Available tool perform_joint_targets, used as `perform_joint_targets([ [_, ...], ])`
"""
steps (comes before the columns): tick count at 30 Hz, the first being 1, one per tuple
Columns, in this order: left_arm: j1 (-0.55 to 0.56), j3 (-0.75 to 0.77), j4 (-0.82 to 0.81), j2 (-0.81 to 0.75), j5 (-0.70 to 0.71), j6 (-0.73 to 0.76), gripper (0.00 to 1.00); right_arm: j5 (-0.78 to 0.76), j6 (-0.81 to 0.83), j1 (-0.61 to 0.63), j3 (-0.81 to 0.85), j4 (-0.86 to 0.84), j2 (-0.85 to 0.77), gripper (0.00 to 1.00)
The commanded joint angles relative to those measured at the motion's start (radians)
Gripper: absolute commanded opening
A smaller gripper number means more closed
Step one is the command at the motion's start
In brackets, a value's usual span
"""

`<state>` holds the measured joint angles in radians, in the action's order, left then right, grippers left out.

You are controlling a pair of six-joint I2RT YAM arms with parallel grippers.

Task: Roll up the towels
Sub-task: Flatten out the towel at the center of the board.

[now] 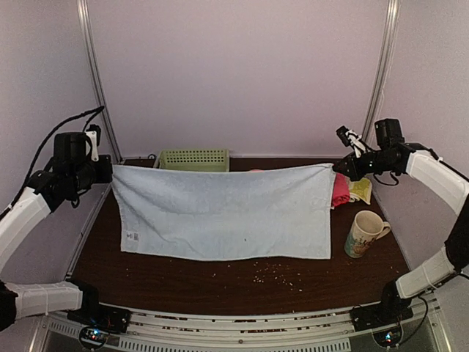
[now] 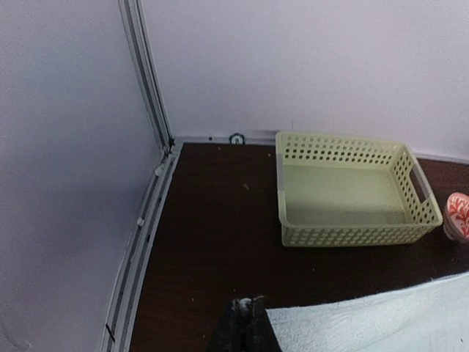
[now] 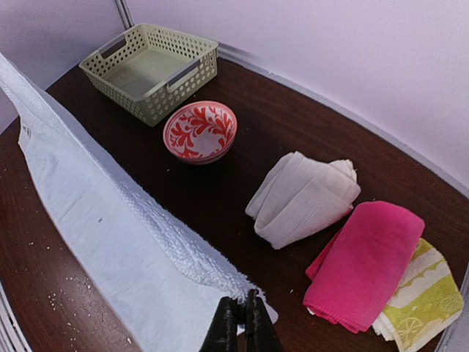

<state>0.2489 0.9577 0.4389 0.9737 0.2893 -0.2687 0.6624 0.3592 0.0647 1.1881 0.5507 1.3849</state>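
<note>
Claws on both sides are pressed shut on cloth: the left claw pinches the pale blue towel at its 10 o'clock corner and the right claw pinches its 2 o'clock corner, so the top edge runs taut between them. That towel hangs as a flat open sheet over the middle of the table, its lower edge resting on the wood toward 6 o'clock, with no turn of a roll in it anywhere; by my reading its rolling has not begun and it has yet to be laid flat. The off-white towel lies at about 2 o'clock from the blue one, behind the right claw, gathered into a loose bundle; whether that counts as a finished roll I cannot tell. Just beside it, further toward 3 o'clock, a pink cloth sits on a yellow-patterned cloth. A red-and-white bowl and a pale green basket stand toward 12 o'clock, a mug at 4 o'clock, and crumbs at 6 o'clock.
</note>
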Motion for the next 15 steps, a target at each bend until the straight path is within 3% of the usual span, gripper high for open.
perform_joint_targets([
  [1, 0.000, 0.120, -0.101, -0.073, 0.026, 0.029, 0.00, -0.038, -0.069, -0.008, 0.083, -0.113, -0.146, 0.00],
  [8, 0.000, 0.083, -0.082, -0.293, -0.034, 0.033, 0.00, 0.068, -0.072, -0.008, 0.034, -0.060, -0.359, 0.00],
  [15, 0.000, 0.043, 0.021, -0.509, -0.061, 0.039, 0.00, 0.144, 0.068, -0.007, -0.081, 0.148, -0.633, 0.00],
])
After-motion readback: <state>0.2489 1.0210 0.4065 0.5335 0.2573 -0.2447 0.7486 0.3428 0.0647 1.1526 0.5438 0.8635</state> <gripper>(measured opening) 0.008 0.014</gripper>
